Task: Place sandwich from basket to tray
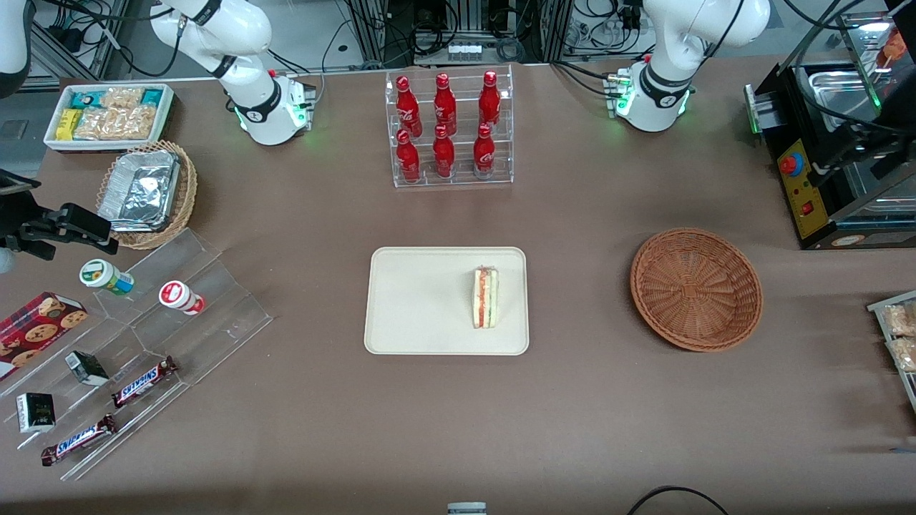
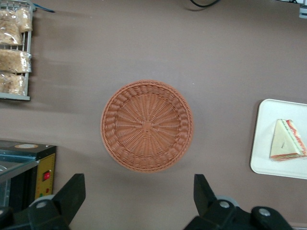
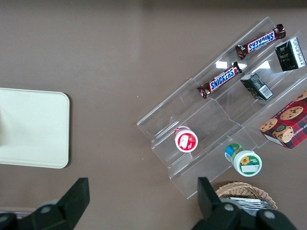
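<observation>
The sandwich [image 1: 486, 297] lies on the cream tray [image 1: 415, 300], on the part of it nearest the basket. The reddish-brown wicker basket [image 1: 695, 288] sits empty on the table beside the tray, toward the working arm's end. In the left wrist view my gripper [image 2: 138, 186] is open and empty, held high above the table next to the basket [image 2: 147, 125], which lies apart from the fingers [image 2: 74, 190]. The sandwich [image 2: 287, 141] and the tray's rim [image 2: 268, 160] also show there.
A clear rack of red bottles [image 1: 452, 129] stands farther from the camera than the tray. A black machine [image 1: 837, 164] and a snack rack [image 1: 898, 336] are at the working arm's end. A clear stand with snacks [image 1: 143, 336] and a foil-filled tan basket [image 1: 147, 193] are at the parked arm's end.
</observation>
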`<control>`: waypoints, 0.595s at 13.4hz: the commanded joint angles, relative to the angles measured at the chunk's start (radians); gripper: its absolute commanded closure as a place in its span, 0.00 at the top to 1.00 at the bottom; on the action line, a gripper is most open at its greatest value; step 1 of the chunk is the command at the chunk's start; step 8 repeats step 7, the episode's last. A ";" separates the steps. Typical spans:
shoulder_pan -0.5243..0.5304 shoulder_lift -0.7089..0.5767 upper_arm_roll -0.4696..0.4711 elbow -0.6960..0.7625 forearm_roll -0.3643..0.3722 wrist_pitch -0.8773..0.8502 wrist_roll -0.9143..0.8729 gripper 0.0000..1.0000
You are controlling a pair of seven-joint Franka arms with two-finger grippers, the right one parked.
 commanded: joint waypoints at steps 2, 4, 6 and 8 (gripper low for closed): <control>0.254 0.108 -0.260 0.090 -0.089 -0.025 -0.002 1.00; 0.401 0.128 -0.416 0.091 -0.095 -0.023 -0.003 1.00; 0.454 0.134 -0.491 0.090 -0.094 -0.023 -0.008 1.00; 0.453 0.138 -0.491 0.088 -0.094 -0.025 -0.020 1.00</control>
